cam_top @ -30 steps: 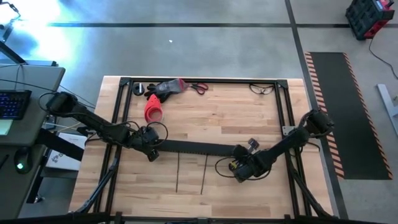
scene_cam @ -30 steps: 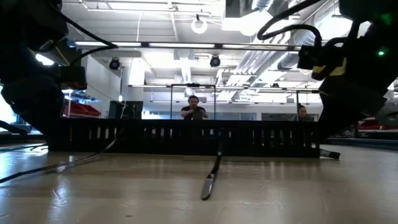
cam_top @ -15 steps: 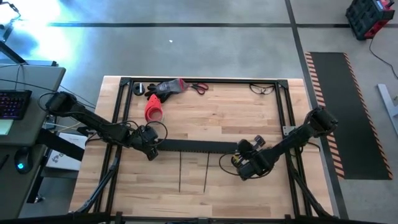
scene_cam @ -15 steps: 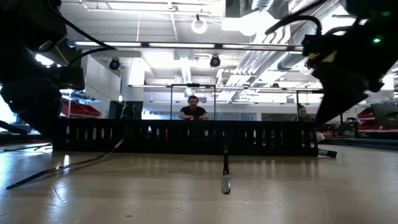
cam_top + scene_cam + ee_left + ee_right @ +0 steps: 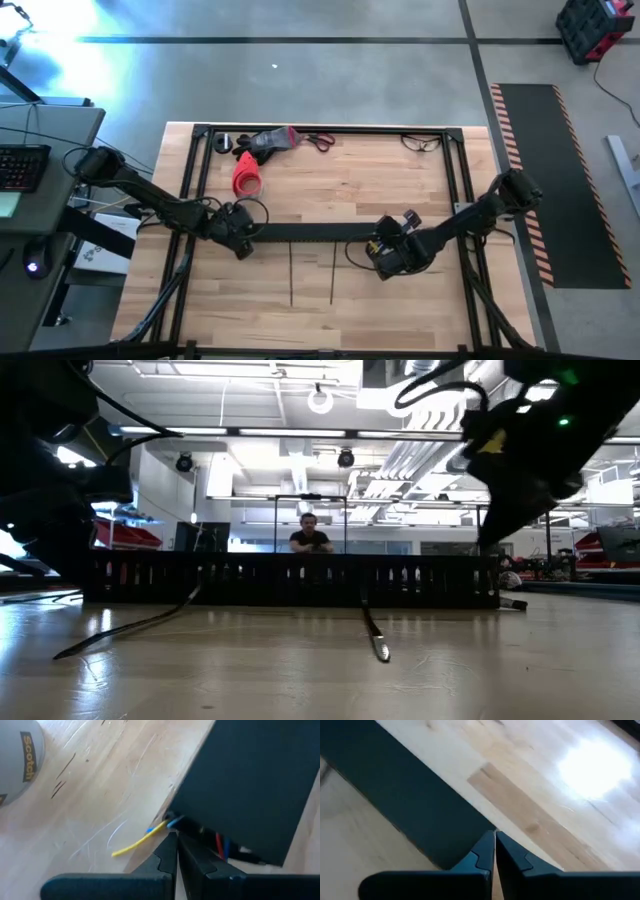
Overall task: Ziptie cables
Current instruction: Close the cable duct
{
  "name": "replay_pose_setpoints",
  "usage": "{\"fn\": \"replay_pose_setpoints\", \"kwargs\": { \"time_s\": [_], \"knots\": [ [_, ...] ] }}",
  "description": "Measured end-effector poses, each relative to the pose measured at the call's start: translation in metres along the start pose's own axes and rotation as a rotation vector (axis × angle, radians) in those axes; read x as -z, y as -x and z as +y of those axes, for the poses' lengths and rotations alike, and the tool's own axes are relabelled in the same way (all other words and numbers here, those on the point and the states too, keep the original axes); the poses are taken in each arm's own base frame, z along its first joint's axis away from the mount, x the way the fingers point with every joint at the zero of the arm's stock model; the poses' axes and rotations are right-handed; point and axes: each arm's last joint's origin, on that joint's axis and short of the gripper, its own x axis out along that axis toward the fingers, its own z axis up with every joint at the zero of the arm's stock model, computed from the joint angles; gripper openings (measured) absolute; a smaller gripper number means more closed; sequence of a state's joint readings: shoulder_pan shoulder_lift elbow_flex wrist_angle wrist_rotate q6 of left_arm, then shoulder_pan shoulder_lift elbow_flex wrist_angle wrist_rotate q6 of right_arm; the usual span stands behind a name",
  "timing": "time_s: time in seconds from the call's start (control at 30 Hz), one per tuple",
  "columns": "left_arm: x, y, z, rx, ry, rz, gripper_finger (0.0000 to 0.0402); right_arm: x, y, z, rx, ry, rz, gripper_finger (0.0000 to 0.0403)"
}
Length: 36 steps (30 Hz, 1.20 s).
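Observation:
A long black slotted channel (image 5: pixel 318 233) lies across the table's middle. The cables (image 5: pixel 150 834), thin yellow, blue and red wires in a dark bunch, stick out of its left end. My left gripper (image 5: pixel 176 836) is shut, with its tips at that bunch (image 5: pixel 244 246). My right gripper (image 5: pixel 494 836) is shut at the channel's right end (image 5: pixel 380 250), slanting down from above (image 5: pixel 487 540). Two thin dark strips (image 5: pixel 291 285) (image 5: pixel 331 280) reach from the channel toward the near edge, their free ends lying on the wood. My left gripper's shut fingertips (image 5: pixel 170 845) stand against the dark bunch of cables (image 5: pixel 187 826) where it leaves the channel's left end. They slant down from the table's left. Whether a wire is pinched between them I cannot tell. My right gripper's shut fingertips (image 5: pixel 485 851) meet the channel's long edge (image 5: pixel 470 837) near its right end, slanting down. The channel lies on the table.
A black frame (image 5: pixel 200 180) runs round the tabletop. Along the far edge lie a red roll (image 5: pixel 246 178), a grey and red tool (image 5: pixel 272 142), scissors (image 5: pixel 320 141) and glasses (image 5: pixel 424 142). A white tape roll (image 5: pixel 15 760) sits near my left gripper. People stand in the room behind (image 5: pixel 312 538).
My right gripper has risen and gone toward the far edge, onto the channel's right end, rolling a little. That end of the channel has swung slightly toward the far edge. The free ends of both strips have swung toward the table's right.

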<state>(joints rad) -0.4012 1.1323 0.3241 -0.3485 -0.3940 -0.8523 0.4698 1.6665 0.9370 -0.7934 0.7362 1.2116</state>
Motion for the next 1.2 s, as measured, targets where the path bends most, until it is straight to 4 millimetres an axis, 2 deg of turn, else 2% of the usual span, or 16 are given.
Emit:
{"fn": "replay_pose_setpoints", "kwargs": {
  "time_s": [0.17, 0.27, 0.4, 0.6, 0.7, 0.83, 1.0, 1.2],
  "knots": [
    [0.004, 0.004, 0.005, -0.037, -0.001, 0.026, 0.0000, 0.003, 0.007, -0.005, 0.025, 0.010, 0.013, 0.0000],
    [0.005, 0.009, 0.011, -0.082, 0.037, 0.007, 0.0000, 0.005, 0.011, -0.002, 0.024, 0.045, -0.079, 0.0000],
    [-0.001, 0.021, 0.011, -0.003, 0.058, -0.064, 0.0000, 0.004, 0.012, -0.001, -0.045, 0.095, -0.131, 0.0000],
    [-0.013, 0.038, 0.010, 0.116, 0.060, -0.215, 0.0000, 0.004, -0.006, 0.005, -0.236, 0.089, -0.153, 0.0000],
    [-0.018, 0.043, 0.009, 0.155, 0.044, -0.273, 0.0000, -0.001, -0.023, 0.012, -0.378, 0.060, -0.207, 0.0000],
    [-0.025, 0.046, 0.004, 0.191, 0.016, -0.351, 0.0000, -0.006, -0.045, 0.011, -0.504, 0.031, -0.249, 0.0000],
    [-0.028, 0.043, 0.003, 0.170, 0.010, -0.376, 0.0000, -0.015, -0.063, 0.001, -0.473, -0.030, -0.261, 0.0000],
    [-0.036, 0.040, 0.002, 0.164, 0.015, -0.412, 0.0000, -0.020, -0.069, -0.005, -0.448, -0.064, -0.251, 0.0000]
  ]
}}
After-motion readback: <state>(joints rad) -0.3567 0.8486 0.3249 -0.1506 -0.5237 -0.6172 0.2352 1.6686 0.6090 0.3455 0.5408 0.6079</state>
